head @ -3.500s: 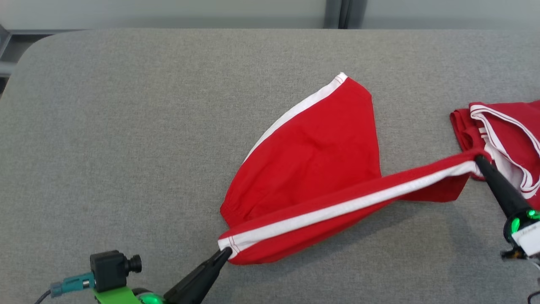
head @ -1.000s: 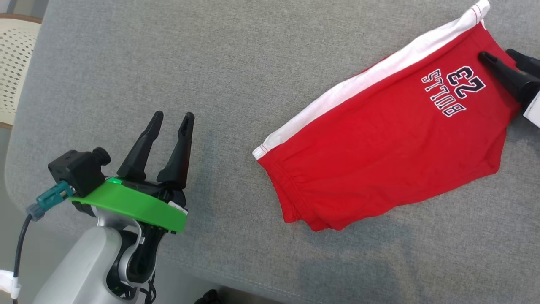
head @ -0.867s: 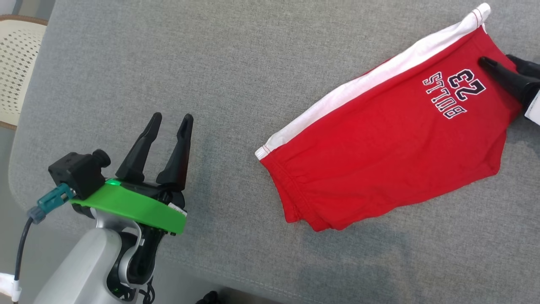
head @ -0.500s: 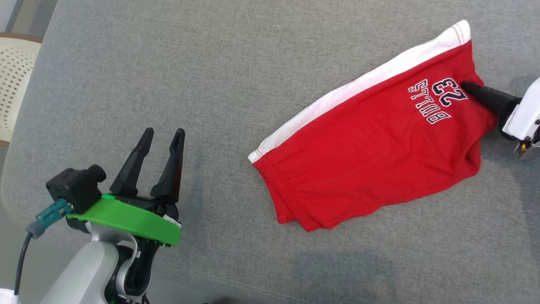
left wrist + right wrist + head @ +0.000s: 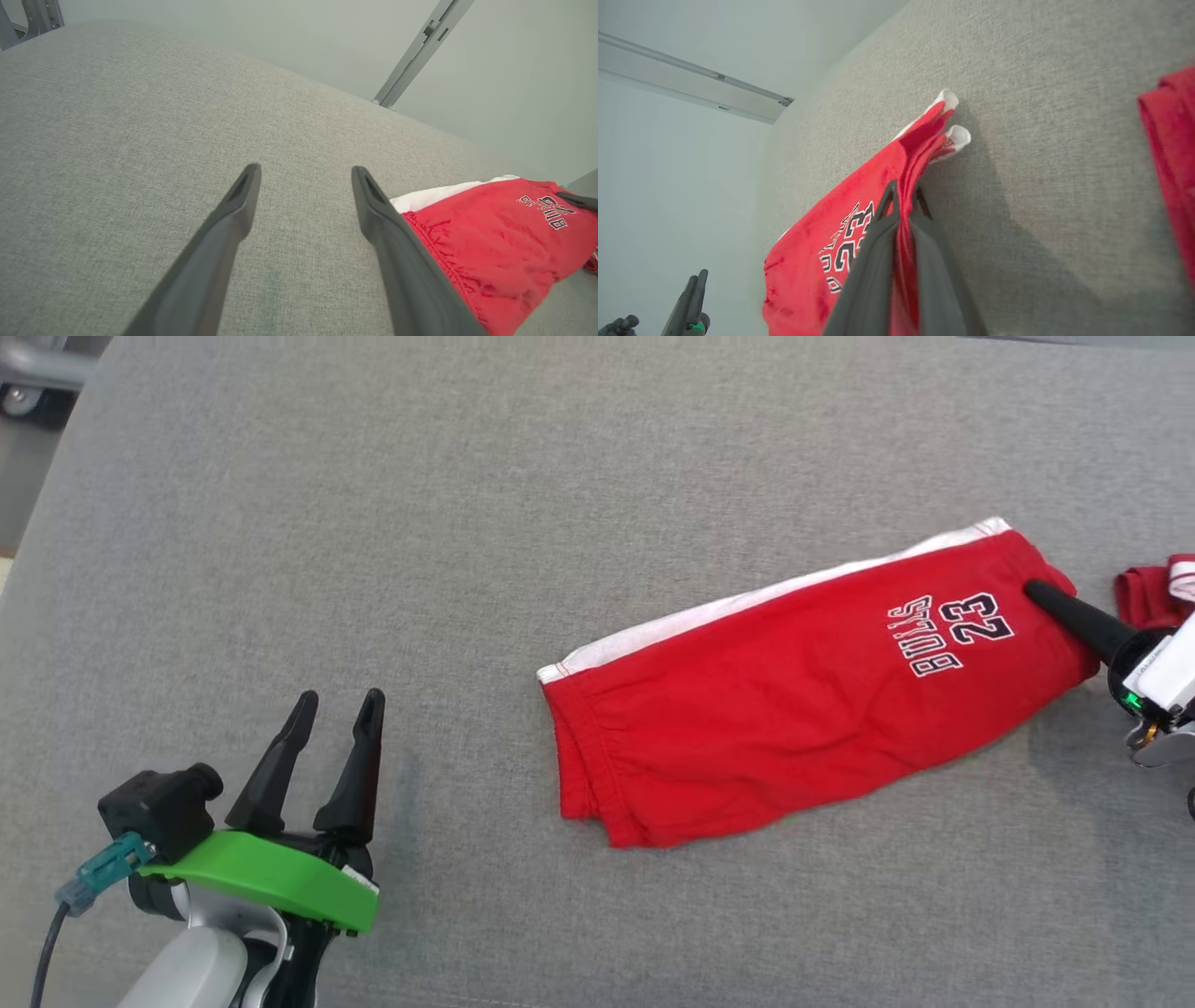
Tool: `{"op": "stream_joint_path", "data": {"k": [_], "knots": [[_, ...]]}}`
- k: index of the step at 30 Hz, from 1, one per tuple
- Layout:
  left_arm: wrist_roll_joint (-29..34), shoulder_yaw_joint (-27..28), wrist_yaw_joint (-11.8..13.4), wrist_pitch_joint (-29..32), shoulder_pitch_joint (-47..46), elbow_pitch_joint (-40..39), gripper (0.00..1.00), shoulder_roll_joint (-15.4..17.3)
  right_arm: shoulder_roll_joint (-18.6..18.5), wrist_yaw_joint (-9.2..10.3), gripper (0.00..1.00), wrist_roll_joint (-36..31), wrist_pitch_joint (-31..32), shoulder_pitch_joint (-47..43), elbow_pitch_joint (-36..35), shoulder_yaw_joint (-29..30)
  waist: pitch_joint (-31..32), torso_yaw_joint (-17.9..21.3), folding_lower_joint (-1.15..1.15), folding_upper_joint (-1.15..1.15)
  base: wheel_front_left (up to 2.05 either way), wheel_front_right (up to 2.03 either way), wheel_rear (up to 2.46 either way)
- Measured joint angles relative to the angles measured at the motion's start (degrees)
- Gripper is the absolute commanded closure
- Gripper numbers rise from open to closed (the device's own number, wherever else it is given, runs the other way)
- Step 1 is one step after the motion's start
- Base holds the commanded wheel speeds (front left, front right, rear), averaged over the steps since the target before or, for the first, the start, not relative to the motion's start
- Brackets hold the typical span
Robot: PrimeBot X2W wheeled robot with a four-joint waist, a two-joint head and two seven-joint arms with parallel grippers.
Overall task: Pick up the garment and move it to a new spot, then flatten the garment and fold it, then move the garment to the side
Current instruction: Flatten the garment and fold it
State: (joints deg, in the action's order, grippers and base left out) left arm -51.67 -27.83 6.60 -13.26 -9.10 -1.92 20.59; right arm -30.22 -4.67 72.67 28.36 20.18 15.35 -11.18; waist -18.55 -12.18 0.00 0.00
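Since a few seconds ago, your shorts (image 5: 803, 709) are no longer stretching between both grippers; they are lying folded on the grey surface (image 5: 467, 523), with the white stripe (image 5: 747, 607) running along the far edge and the "BULLS 23" print (image 5: 948, 635) facing up near the right end. Your right gripper (image 5: 1034, 590) is pinching the shorts' right-hand edge beside the print, fingers clamped on the cloth. Your left gripper (image 5: 341, 695) is sitting well apart to the left of the shorts, fingers spread and holding nothing. Another red cloth (image 5: 1153, 597) is lying just beyond the right gripper.
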Motion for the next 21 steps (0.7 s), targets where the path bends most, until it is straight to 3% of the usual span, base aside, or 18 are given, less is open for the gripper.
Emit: {"op": "stream_joint_path", "data": {"k": [13, 21], "knots": [[-0.1, -0.8, 0.1, 0.3, 3.8, -1.3, 0.0, 0.4, 0.2, 0.31, 1.0, 1.4, -4.3, -9.8, -2.1, 3.2, 6.0, 6.4, 0.0, 0.0, 0.0, 0.0, 0.0], [0.0, -1.8, 0.2, 1.5, 4.5, -2.7, 0.0, 0.4, 1.5, -0.24, 1.0, -0.4, -9.2, -10.3, -8.7, 3.9, 6.7, 7.6, 0.0, 0.0, 0.0, 0.0, 0.0]]}}
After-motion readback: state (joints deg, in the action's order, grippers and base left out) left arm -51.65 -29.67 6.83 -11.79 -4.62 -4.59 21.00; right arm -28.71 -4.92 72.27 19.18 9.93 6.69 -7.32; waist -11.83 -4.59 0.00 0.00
